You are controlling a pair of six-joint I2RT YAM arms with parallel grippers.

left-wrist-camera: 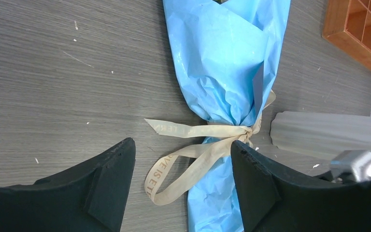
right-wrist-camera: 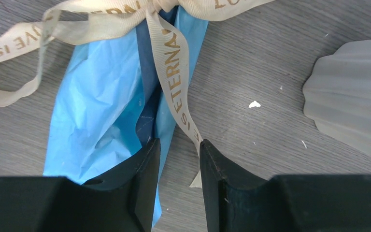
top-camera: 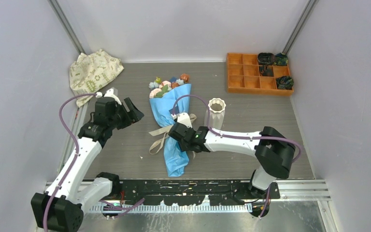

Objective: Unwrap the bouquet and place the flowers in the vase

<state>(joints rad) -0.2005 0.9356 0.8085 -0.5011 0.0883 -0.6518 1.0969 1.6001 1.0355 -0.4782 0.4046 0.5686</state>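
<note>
The vase (top-camera: 216, 112) stands upright on the counter (top-camera: 270, 121), and everything here is placed from it. Just to its left lies the bouquet (top-camera: 174, 121), flat on the counter and not touching the vase. The blue paper (left-wrist-camera: 222, 53) is wrapped around the stems. The flowers (top-camera: 169, 84) poke out of the wide end, which points away from the arm bases, farther back than the vase. The narrow end of the paper reaches nearer the bases than the vase does. The ribbon (right-wrist-camera: 174, 53) is tied in a bow around the waist of the cone, about level with the foot of the vase. Its loops and tails are spread on the counter.

The right pincer (right-wrist-camera: 179, 145) sits low at the right edge of the bouquet, nearer the bases than its waist and the vase. Its jaws are partly open, with one tail of the ribbon running into the gap between them, and they are not pressed together on it. The left pincer (left-wrist-camera: 183, 142) hovers well to the left of the vase, beyond the bouquet, with jaws wide apart and holding nothing.

Behind the vase and to its right is an orange tray (top-camera: 251, 75) with small dark items (top-camera: 273, 60) in its far compartments. Far to the vase's left, in the back corner, lies a crumpled printed cloth (top-camera: 92, 71).
</note>
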